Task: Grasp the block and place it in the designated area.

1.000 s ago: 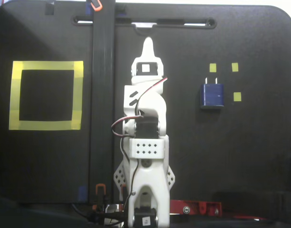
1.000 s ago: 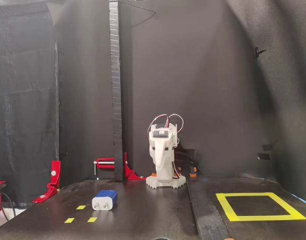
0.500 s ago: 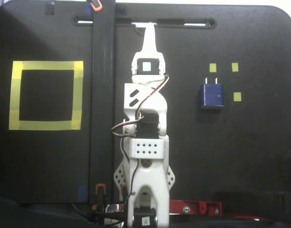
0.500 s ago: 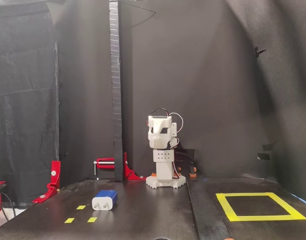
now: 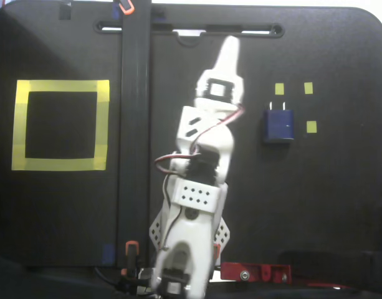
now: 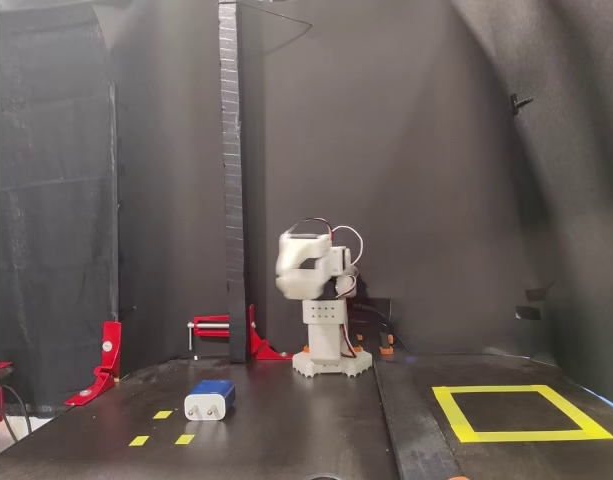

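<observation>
The dark-blue block (image 5: 278, 124) lies flat on the black table, right of the arm in a fixed view, with its two prongs pointing to the far edge. It also shows in another fixed view (image 6: 209, 400), at front left. The designated area, a large yellow tape square (image 5: 60, 124), lies far to the left of the arm, beyond a dark strip; in the other fixed view it (image 6: 521, 412) lies at the right. My gripper (image 5: 229, 50) points at the far edge, raised, with its jaws together and empty, well apart from the block. In the front-facing fixed view the arm (image 6: 311, 265) is folded above its base.
Small yellow square markers (image 5: 308, 88) lie near the block. A tall dark post (image 6: 229, 180) stands behind the arm, and a dark strip (image 5: 134, 124) runs across the table between arm and square. Red clamps (image 6: 106, 362) (image 5: 256, 272) sit at the table edges.
</observation>
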Tool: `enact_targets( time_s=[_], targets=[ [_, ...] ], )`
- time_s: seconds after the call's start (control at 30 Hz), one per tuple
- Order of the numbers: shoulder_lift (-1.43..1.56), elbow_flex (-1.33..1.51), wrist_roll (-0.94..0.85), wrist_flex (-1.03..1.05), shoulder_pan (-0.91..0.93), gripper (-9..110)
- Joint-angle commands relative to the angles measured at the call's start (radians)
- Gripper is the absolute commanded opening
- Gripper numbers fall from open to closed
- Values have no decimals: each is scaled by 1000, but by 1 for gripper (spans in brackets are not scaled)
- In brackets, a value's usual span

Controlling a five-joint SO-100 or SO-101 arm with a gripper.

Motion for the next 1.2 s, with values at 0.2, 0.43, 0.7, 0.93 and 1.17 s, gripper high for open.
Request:
enact_targets(
  time_s=[0.2,0.43,0.7,0.93,1.17],
  targets=[
    [2,8,0,5,264,0],
    [3,6,-6,3,434,0],
    [6,6,-8,11,522,0],
    [-26,-17,-34,9,522,0],
    [-385,-411,-35,176,506,0]
  ],
)
